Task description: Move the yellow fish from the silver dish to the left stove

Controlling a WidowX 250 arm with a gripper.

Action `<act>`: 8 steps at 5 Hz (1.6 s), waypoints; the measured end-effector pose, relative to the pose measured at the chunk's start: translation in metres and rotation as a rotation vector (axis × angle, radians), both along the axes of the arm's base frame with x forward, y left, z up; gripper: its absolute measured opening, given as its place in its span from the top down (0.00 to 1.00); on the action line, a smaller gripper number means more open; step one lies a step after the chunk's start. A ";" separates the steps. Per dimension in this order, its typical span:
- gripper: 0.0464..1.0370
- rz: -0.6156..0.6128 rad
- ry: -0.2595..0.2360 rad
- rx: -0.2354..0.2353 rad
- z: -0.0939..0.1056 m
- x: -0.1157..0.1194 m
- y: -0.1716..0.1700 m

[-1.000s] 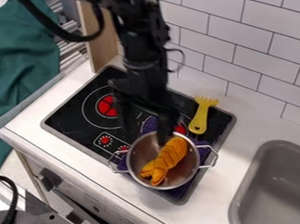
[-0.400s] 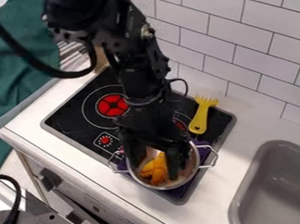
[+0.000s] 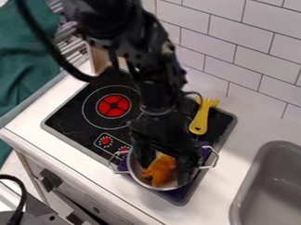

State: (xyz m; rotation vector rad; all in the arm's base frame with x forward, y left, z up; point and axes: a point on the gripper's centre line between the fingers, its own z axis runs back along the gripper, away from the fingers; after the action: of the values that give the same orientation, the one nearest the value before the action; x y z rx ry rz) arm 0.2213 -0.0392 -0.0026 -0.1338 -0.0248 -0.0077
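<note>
The yellow-orange fish [image 3: 159,171] lies in the silver dish [image 3: 140,180], a two-handled metal pot on the right part of the cooktop. Above and partly inside the dish hangs my gripper [image 3: 166,163], open, with one finger on each side of the fish. The arm and fingers cover the fish's upper end and the back of the dish. The left stove burner [image 3: 113,106] is a red disc ringed by a white circle, up and left of the dish.
A purple cloth [image 3: 206,152] is under the dish. A yellow fork-like utensil [image 3: 200,120] lies behind it on the right. The grey sink [image 3: 276,184] is at lower right; a tiled wall [image 3: 250,50] stands behind.
The gripper has come down and toward the camera into the dish, its fingers now around the fish. Since the last earlier frame the arm has shifted slightly right. The dish has stayed put.
</note>
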 end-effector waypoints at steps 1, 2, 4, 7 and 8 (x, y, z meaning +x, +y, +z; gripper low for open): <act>0.04 -0.017 -0.064 0.064 -0.004 0.010 -0.001; 0.04 -0.006 -0.058 0.106 -0.016 0.017 0.002; 0.07 -0.014 -0.070 0.107 -0.023 0.020 0.006; 0.76 -0.033 -0.267 0.183 0.037 0.033 0.031; 0.78 -0.043 -0.314 0.203 0.059 0.046 0.042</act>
State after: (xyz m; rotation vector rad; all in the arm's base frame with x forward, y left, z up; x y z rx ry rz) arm 0.2675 0.0032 0.0563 0.0710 -0.3339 -0.0737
